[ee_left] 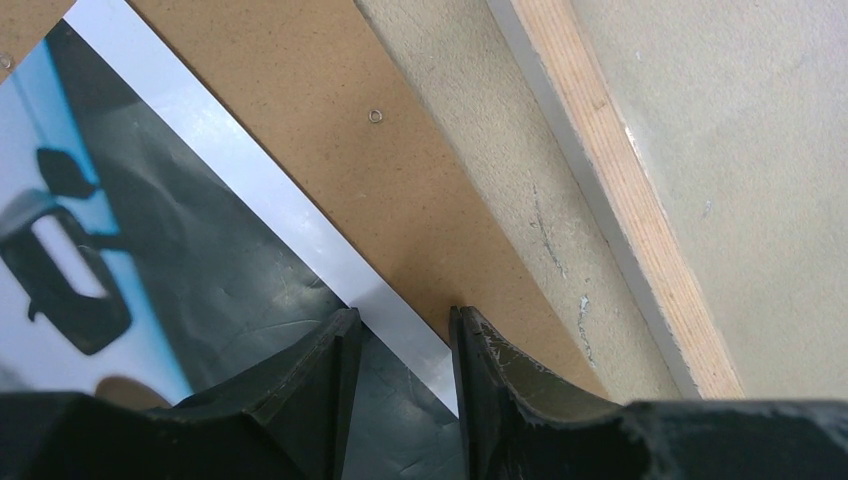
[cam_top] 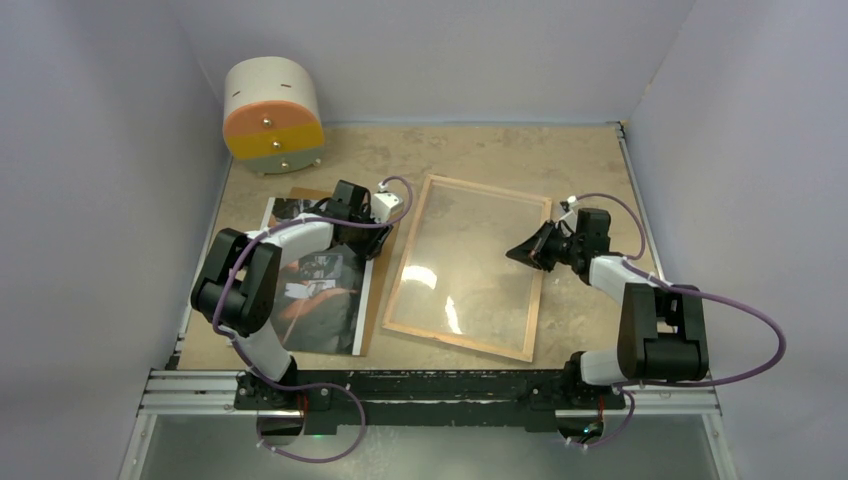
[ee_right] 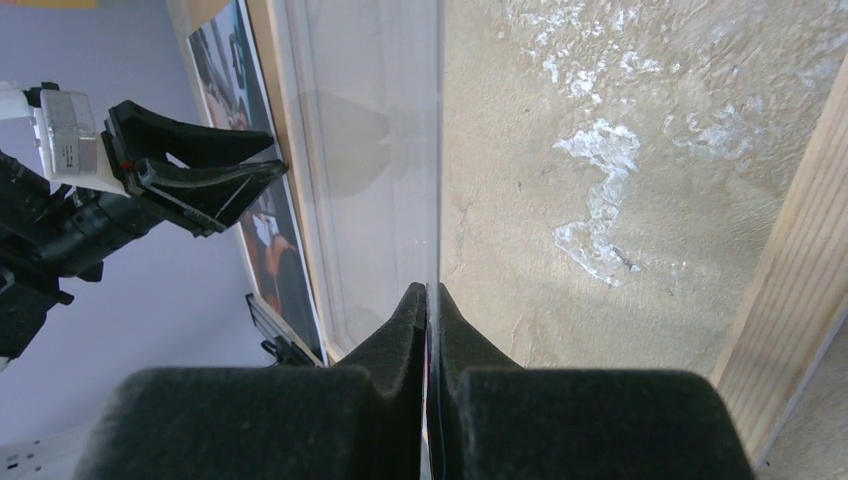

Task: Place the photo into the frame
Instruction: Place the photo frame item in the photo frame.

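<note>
1 photo, picture side up, lies flat on the L side of the counter, on top of 1 brown board. The board shows as a strip along the photo's R edge and at its far end. There are 2 small metal eyelets in the board.

1 frame lies flat mid-counter, just R of the board w/ a gap of bare counter between. Its wood rim faces up and the clear pane catches glare. Photo is outside the frame.

2 arms, 2 hands. L hand is low over the photo's R edge w/ fingers apart. The white border strip runs in between the tips and nothing looks clamped.

R hand is over the frame's R half w/ fingers pressed together. The pane's thin edge runs straight up to the seam between the tips, and I can't tell if it's pinched there.

Far L corner has 1 round drawer box w/ 3 drawer fronts: orange, yellow and green.
</note>
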